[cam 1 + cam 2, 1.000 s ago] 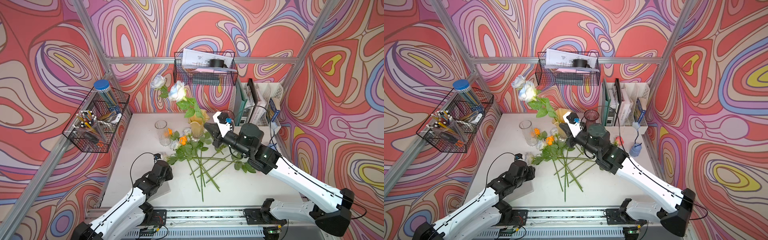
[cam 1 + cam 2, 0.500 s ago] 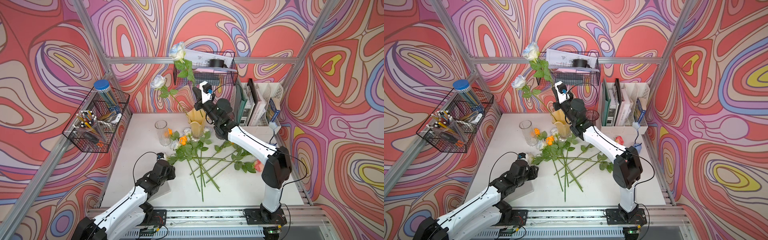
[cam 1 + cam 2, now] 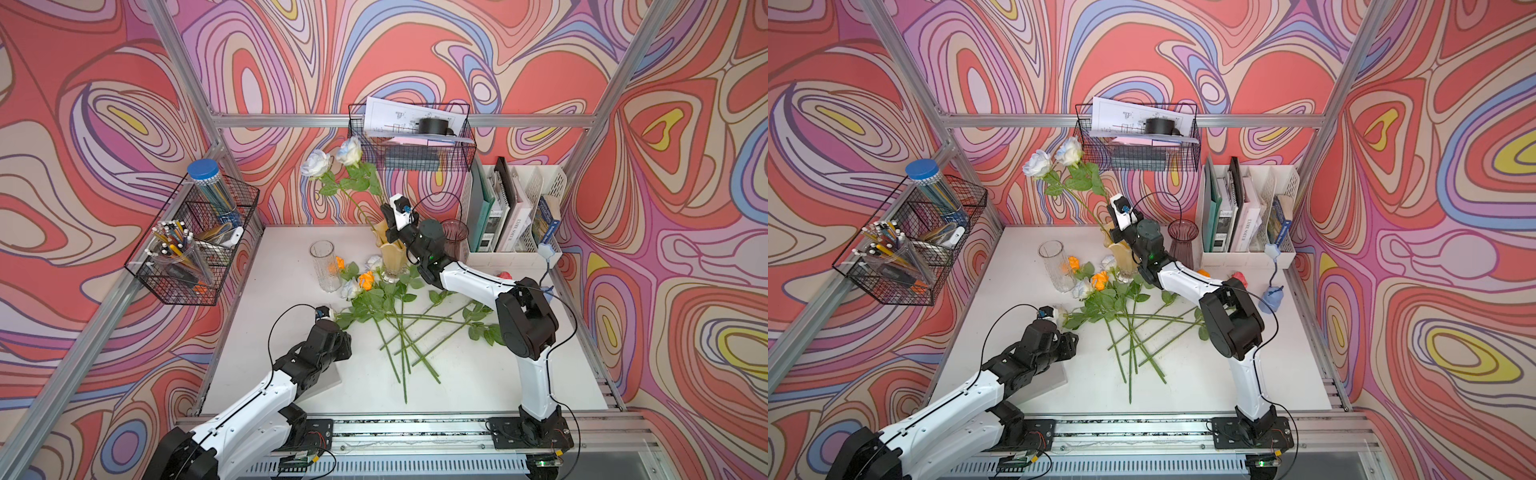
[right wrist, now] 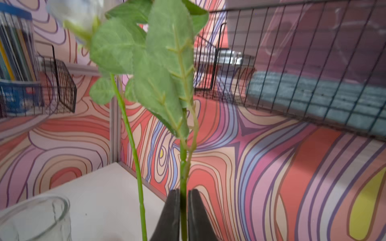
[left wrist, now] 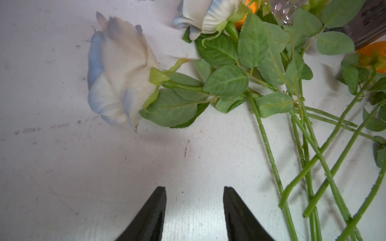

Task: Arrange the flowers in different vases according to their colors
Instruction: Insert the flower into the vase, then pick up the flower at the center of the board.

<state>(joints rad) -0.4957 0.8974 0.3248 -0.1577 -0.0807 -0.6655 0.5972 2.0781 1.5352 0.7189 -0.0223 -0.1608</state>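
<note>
Two white-blue roses (image 3: 350,150) (image 3: 1070,150) stand in the creamy yellow vase (image 3: 390,257) (image 3: 1121,257). My right gripper (image 3: 386,214) (image 3: 1113,212) (image 4: 183,191) is just above that vase's rim, jaws close against one rose's stem (image 4: 183,167); the other stem (image 4: 133,146) stands beside it. The clear vase (image 3: 324,266) and the purple-brown vase (image 3: 455,239) hold nothing. White-blue and orange roses (image 3: 366,279) lie piled mid-table, and a pink rose (image 3: 505,275) lies further right. My left gripper (image 3: 343,332) (image 5: 194,188) hovers open over the table near a lying white-blue rose (image 5: 121,73).
A wire basket (image 3: 195,249) with pens and a pencil jar hangs on the left wall. Another wire basket (image 3: 411,141) hangs at the back, above the standing roses. A white file rack (image 3: 515,208) fills the back right. A grey slab (image 3: 328,378) lies under my left arm.
My right arm swung the white-blue rose up from over the table, then lowered its stem into the yellow vase beside the first rose. The left arm has hardly moved.
</note>
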